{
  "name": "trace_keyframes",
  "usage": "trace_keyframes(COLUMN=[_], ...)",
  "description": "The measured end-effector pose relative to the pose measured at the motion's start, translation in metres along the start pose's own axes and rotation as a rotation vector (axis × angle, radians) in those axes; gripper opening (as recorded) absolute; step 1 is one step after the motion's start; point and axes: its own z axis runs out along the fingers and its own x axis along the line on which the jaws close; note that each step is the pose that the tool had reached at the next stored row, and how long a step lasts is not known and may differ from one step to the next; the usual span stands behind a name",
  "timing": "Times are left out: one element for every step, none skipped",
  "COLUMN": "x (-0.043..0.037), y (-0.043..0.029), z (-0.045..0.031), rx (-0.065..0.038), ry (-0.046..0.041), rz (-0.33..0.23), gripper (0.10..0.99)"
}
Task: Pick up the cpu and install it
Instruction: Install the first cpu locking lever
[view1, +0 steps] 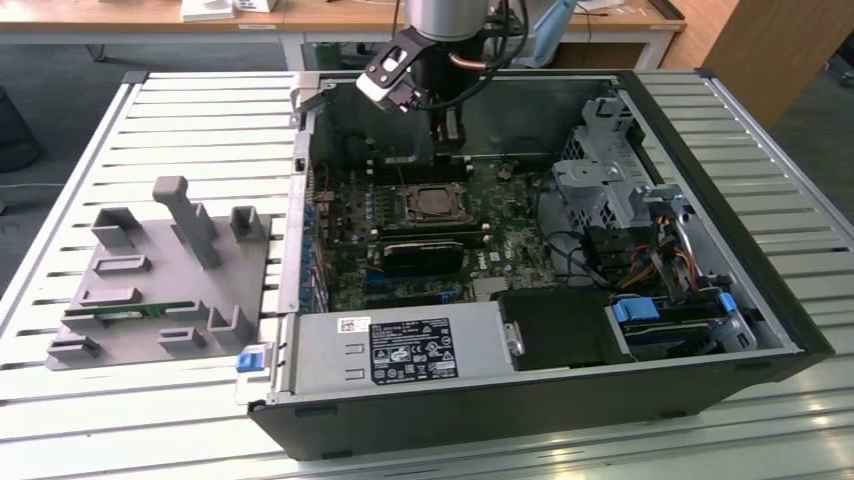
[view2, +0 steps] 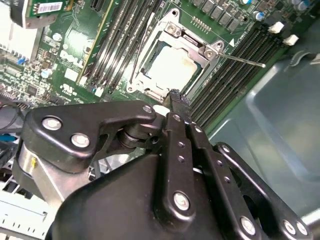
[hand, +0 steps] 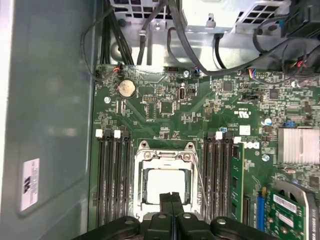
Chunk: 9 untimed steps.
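The cpu lies flat in the motherboard socket, its silver-grey top showing inside the metal socket frame. In the second wrist view the cpu sits just beyond my fingertips, and a thin metal lever sticks out beside the socket. My gripper hangs above the socket with its two black fingers pressed together and nothing between them. In the exterior view the gripper hovers inside the open computer case, over the socket.
A grey holder block with a green memory stick sits on the slatted table at the exterior view's left. Inside the case are the power supply, a drive cage, cables and memory slots flanking the socket.
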Motion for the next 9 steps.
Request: trace_keyframes(x=[0.0, 0.0, 0.0, -0.0001, -0.0001, 0.0, 0.0, 0.0, -0.0001], y=[0.0001, 0.0002, 0.0003, 0.0004, 0.0004, 0.0004, 0.0004, 0.0004, 0.0004], z=[-0.0023, -0.0046, -0.0066, -0.0077, -0.0079, -0.0079, -0.0079, -0.0079, -0.008], rx=[0.0, 0.0, 0.0, 0.0, 0.0, 0.0, 0.0, 0.0, 0.0], ry=[0.0, 0.0, -0.0001, 0.0, 0.0001, 0.0004, 0.001, 0.0015, 0.0022], rz=[0.0, 0.0, 0.0, 0.0, -0.001, -0.007, -0.017, -0.031, -0.048], gripper=[0.106, 0.106, 0.106, 0.106, 0.106, 0.106, 0.106, 0.106, 0.106])
